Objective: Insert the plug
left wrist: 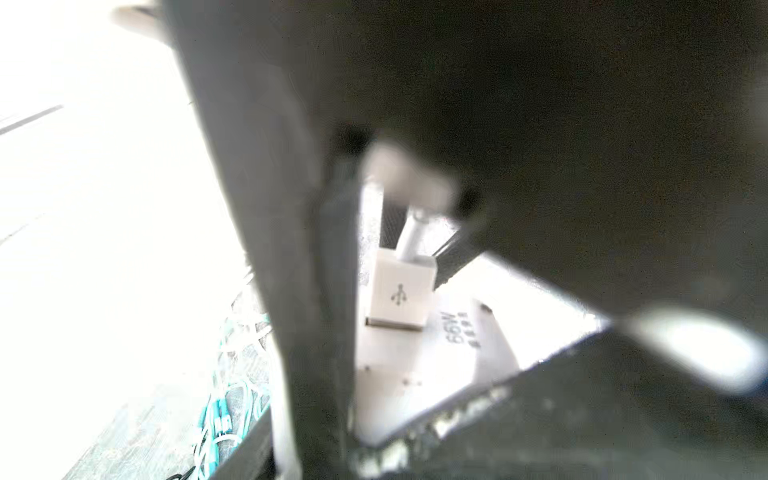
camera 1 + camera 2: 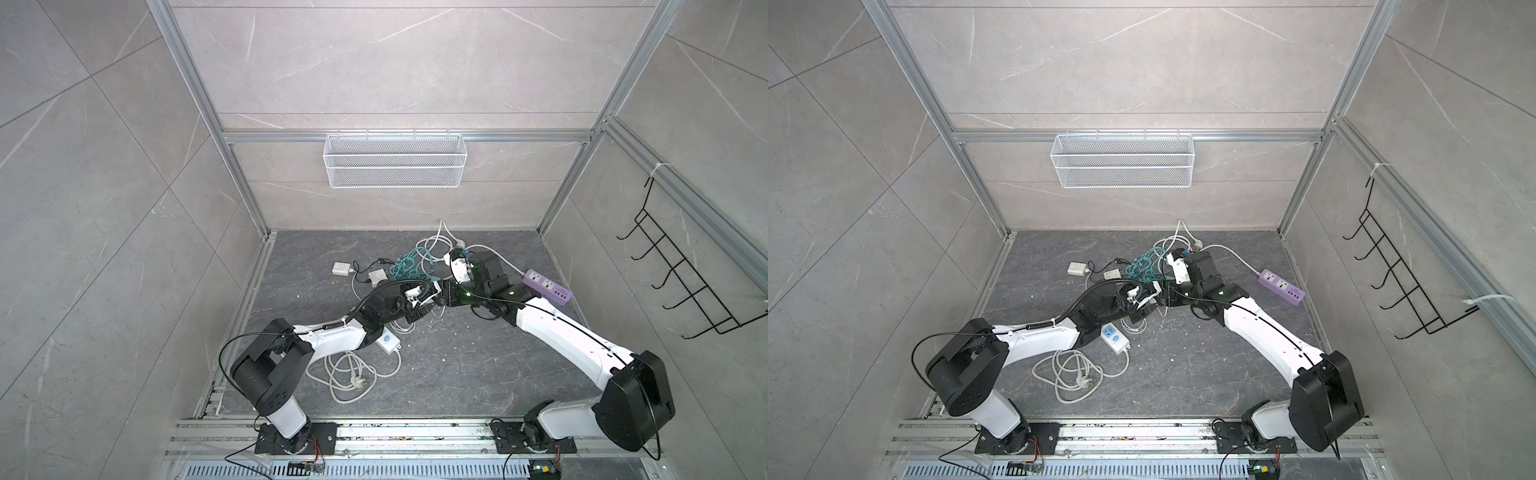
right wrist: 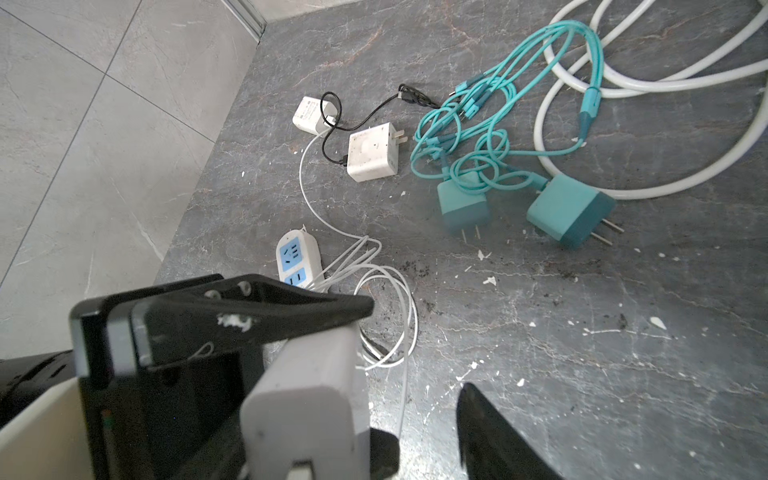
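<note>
The left gripper (image 2: pixel 428 300), half closed, pinches a white USB plug (image 1: pixel 399 291) seated in a white charger (image 3: pixel 307 395) above the middle of the dark tabletop (image 2: pixel 457 374); whether the right gripper (image 2: pixel 440 296) clamps the charger cannot be told. A tangle of teal cables (image 2: pixel 405 266) lies toward the far edge, a purple power strip (image 2: pixel 546 286) by the right edge.
</note>
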Controlling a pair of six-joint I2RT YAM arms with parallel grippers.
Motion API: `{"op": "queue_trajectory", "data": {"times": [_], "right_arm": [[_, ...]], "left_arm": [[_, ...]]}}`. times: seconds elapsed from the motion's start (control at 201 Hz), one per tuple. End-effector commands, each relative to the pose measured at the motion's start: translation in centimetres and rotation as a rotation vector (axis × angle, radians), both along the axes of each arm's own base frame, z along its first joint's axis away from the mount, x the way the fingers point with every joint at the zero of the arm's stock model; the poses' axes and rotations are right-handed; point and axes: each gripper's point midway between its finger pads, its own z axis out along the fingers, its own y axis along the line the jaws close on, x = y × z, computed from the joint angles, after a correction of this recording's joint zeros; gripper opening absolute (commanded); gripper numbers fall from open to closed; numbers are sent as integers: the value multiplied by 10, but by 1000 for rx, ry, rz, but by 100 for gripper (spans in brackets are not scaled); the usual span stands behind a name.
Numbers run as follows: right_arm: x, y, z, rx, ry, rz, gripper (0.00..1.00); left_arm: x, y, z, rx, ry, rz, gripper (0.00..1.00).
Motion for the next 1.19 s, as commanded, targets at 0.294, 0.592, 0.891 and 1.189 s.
{"op": "queue_trajectory", "data": {"times": [0.294, 0.592, 0.891, 1.189], "right_arm": [[-13, 17, 33, 127, -145, 108, 67], [-12, 1, 11, 83, -184, 42, 62], [-15, 2, 8, 140, -214, 42, 61], [0, 19, 11, 215, -199, 55, 57]], "left_arm": [[29, 21, -13, 33, 90, 148, 27], [24, 23, 6, -23, 118, 137, 26], [15, 24, 25, -67, 156, 104, 26], [11, 21, 30, -99, 193, 84, 25]]}}
